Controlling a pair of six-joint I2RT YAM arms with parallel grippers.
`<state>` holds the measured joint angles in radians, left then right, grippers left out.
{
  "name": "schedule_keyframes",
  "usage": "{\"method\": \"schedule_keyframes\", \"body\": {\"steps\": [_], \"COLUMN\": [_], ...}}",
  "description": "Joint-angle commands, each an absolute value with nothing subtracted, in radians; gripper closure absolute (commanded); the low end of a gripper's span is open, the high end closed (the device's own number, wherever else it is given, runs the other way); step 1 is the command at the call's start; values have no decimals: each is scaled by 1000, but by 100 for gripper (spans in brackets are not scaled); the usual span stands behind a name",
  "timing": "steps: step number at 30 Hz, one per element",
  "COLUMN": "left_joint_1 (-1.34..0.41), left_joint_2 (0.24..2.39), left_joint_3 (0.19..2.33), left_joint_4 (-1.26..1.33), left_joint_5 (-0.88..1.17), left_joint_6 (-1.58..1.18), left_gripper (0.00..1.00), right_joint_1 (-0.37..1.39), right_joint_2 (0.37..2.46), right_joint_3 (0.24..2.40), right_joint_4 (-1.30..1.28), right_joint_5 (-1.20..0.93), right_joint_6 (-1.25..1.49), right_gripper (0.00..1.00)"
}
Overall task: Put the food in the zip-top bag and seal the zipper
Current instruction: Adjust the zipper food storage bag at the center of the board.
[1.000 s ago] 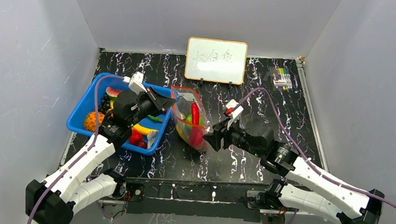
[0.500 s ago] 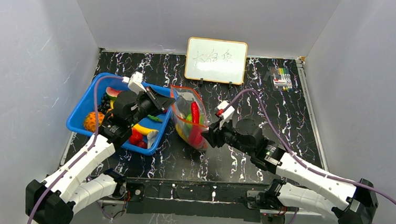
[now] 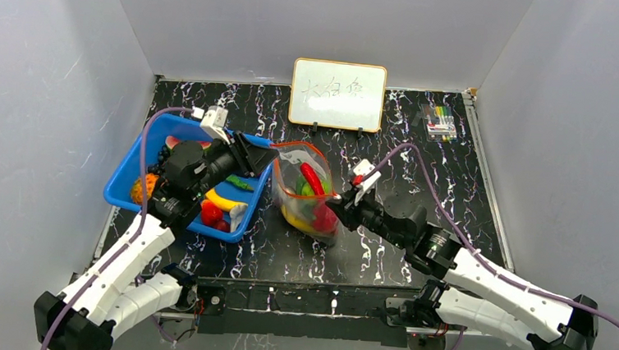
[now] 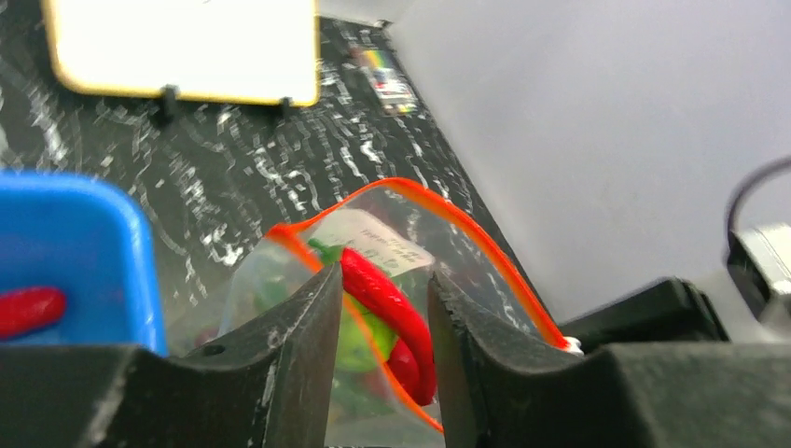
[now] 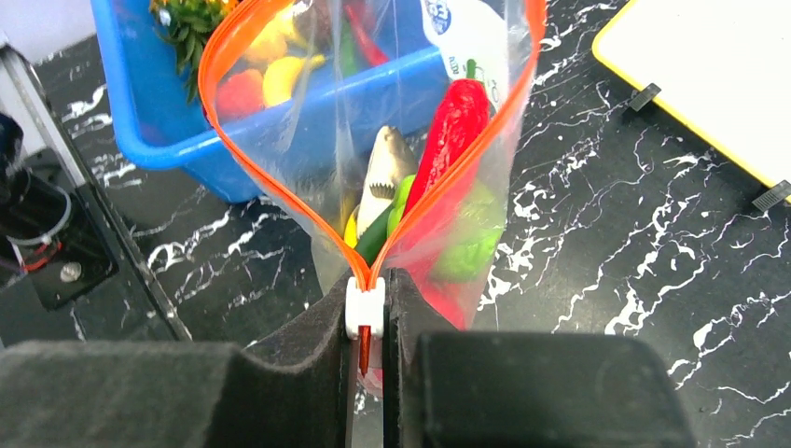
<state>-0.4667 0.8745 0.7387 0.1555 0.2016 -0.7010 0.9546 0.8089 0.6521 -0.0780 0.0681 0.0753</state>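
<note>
Orange zipper (image 5: 364, 304) has just been pinched by the right jaws, while the left jaws have been spread beside the bag (image 5: 326, 140). Sealing is judged next.

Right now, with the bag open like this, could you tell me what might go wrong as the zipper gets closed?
1. The red chilli stands close to the zipper strip; the slider, pinched in the right jaws, may jam on it.
2. The left jaws look parted at the bag's opposite corner, so the bag could drag along rather than zip.
</note>
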Motion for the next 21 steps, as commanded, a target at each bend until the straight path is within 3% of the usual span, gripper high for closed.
{"method": "schedule_keyframes", "body": {"steps": [1,6,11,14,21], "left_joint_1": [-469,-469,-469,-469,-473], "left_joint_2": [852,897,912,944,1108], "left_joint_3": [843,933,946,951,1103], "left_joint_4": [210,27,23,87,-62], "left_joint_5": [470,827,1106,1161,1362], "left_joint_6": [-308,70,254,262,332], "left_gripper": [59,36,23,18,17], "right_joint_1": [959,958,957,958,958], "right_joint_2": [789,814,830,848,906], "right_joint_3": [739,835,910,941,997], "right_joint_4": [-110,-240,-336,-382,-404], "right_joint_5": [6,-81,-175,-260,-323], "right_joint_6": [-16,-125,-232,-314,-378], "right_gripper": [100,100,100,100,100]}}
